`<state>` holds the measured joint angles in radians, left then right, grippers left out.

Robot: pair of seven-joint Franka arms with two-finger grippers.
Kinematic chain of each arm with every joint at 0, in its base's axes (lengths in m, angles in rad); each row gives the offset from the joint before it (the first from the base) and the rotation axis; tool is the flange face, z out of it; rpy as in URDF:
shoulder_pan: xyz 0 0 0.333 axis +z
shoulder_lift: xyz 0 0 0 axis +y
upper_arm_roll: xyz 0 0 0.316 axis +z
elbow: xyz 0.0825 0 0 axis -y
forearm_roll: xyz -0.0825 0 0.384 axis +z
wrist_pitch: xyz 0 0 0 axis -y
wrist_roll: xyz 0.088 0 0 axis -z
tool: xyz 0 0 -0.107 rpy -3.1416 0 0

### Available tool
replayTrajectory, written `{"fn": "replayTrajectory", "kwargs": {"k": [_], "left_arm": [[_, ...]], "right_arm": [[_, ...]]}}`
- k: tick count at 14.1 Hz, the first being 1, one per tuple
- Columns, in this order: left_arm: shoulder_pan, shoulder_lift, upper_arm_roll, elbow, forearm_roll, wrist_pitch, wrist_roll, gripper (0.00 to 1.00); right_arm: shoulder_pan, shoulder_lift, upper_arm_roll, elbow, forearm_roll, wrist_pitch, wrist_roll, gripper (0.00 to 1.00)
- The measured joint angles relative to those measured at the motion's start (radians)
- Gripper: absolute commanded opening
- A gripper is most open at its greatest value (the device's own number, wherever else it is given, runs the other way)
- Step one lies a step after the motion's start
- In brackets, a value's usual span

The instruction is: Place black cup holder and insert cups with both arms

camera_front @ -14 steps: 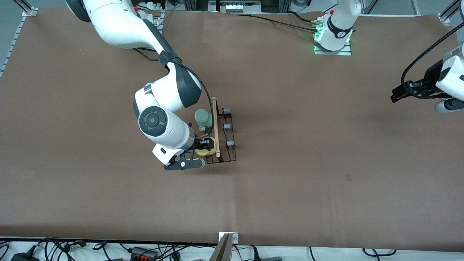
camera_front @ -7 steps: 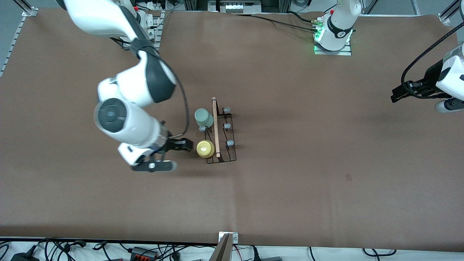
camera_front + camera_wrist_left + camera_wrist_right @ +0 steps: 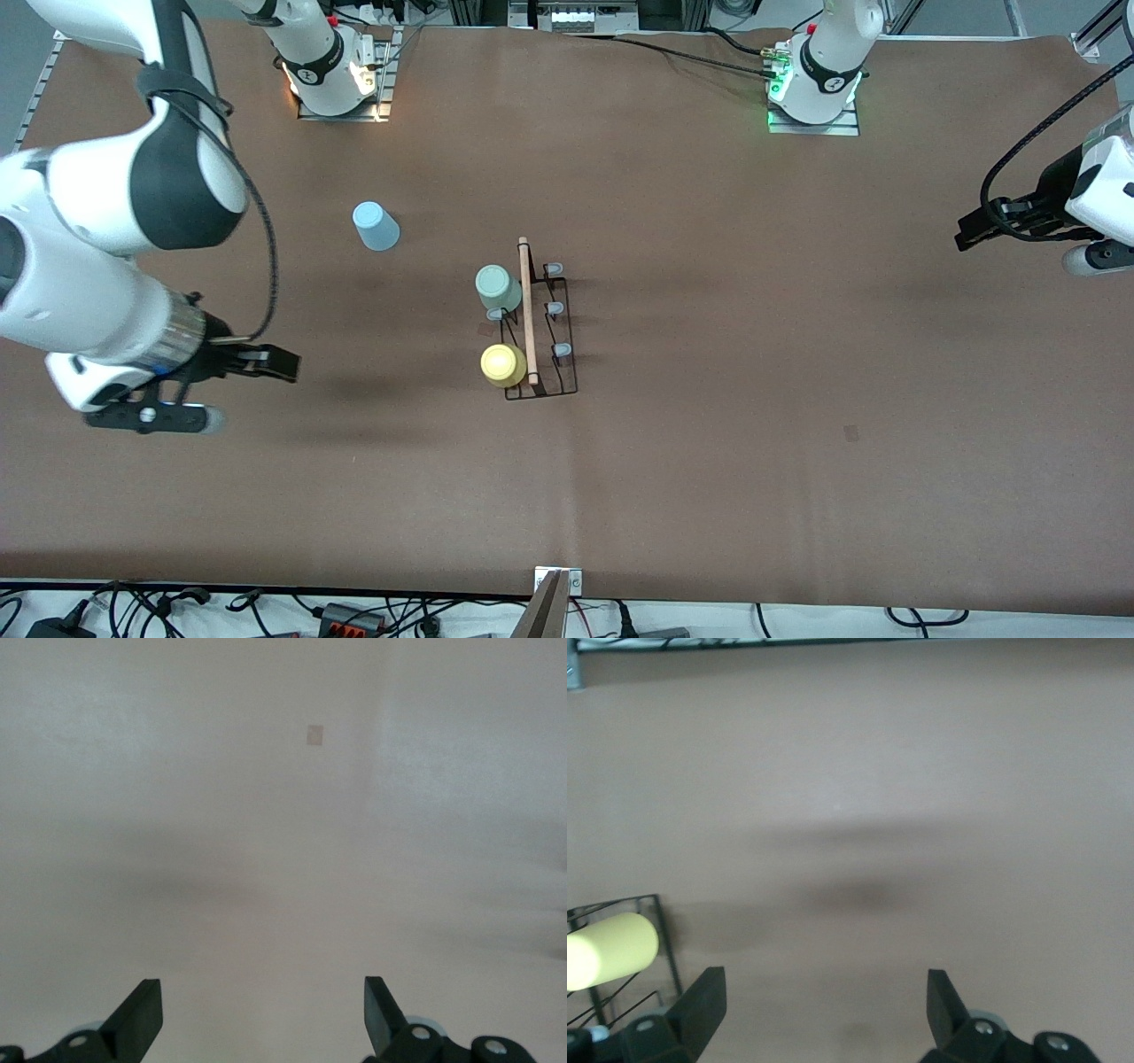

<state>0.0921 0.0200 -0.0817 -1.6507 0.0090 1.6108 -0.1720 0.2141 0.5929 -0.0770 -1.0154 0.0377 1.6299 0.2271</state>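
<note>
Right gripper [image 3: 282,363]: at the left-middle of the front view, over bare table; fingers spread apart with nothing between them, as the right wrist view [image 3: 824,1014] confirms.
Left gripper [image 3: 964,232]: at the right edge of the front view, on the arm that waits; the left wrist view [image 3: 263,1014] shows its fingers spread wide and empty over the pale table surface.
Black cup holder [image 3: 560,337]: near the centre of the front view, standing on the brown table [image 3: 753,354]; its light wooden rod handle [image 3: 526,310] runs up and down the frame.
Prongs: three pale grey-tipped prongs [image 3: 555,307] stand bare on the side of the handle toward the left arm's end of the table.
Pale green cup [image 3: 496,288]: upside down on a prong on the side of the handle toward the right arm's end.
Yellow cup [image 3: 503,364]: upside down on a prong on the same side, nearer the front camera than the green one; also seen at the lower left of the right wrist view [image 3: 609,950], beside the wire frame [image 3: 664,939].
Light blue cup [image 3: 376,226]: upper left of centre in the front view, on the table, well apart from the holder.
</note>
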Motion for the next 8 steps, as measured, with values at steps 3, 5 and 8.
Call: {"fn": "replayTrajectory", "kwargs": {"k": [3,5,8], "left_arm": [[0.0,0.0,0.0,0.0,0.0,0.0,0.0,1.0],[0.0,0.0,0.0,0.0,0.0,0.0,0.0,1.0],[0.0,0.0,0.0,0.0,0.0,0.0,0.0,1.0]], "right_arm": [[-0.081,-0.09,-0.011,-0.099,-0.002,0.01,-0.046,1.0],[-0.158,-0.18,0.006,-0.212,-0.002,0.047,-0.114,1.0],[-0.255,-0.292,0.059,-0.311,-0.002,0.051,-0.214,1.0]]}}
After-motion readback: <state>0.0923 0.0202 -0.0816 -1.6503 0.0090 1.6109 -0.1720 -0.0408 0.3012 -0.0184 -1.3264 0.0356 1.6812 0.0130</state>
